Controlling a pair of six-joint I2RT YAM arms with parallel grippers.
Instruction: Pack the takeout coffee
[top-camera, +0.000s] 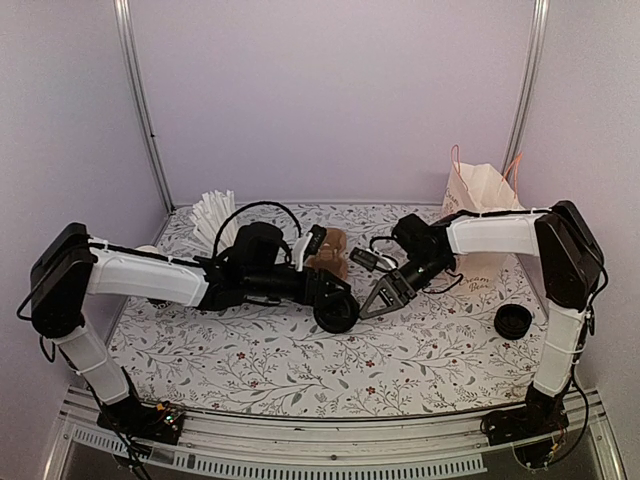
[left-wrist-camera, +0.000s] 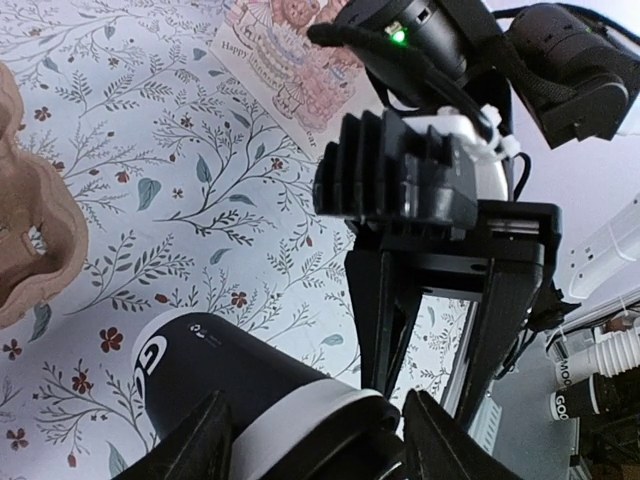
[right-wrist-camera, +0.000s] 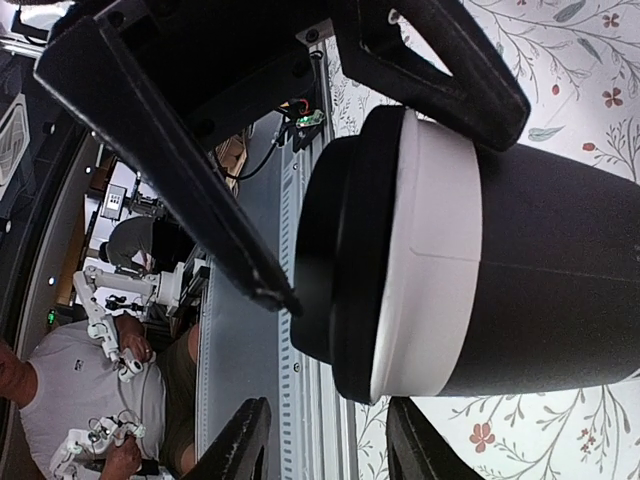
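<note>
Top view: coffee cup (top-camera: 336, 315) hangs sideways mid-table (top-camera: 250, 350), btwn left gripper (top-camera: 345, 303) and right gripper (top-camera: 368, 308), just in front of the brown cup tray (top-camera: 330, 252). Prob. a handoff, since the right arm sits nearer the paper bag (top-camera: 480, 190).

Left wrist: own fingers (left-wrist-camera: 210, 440) flank the cup. They hold it. Right's jaws gape, nothing btwn them.

Right wrist: lid (right-wrist-camera: 335, 270) points left, beyond own spread fingers (right-wrist-camera: 240, 445). Cup base cut off. The cup hangs clear of the table.
</note>
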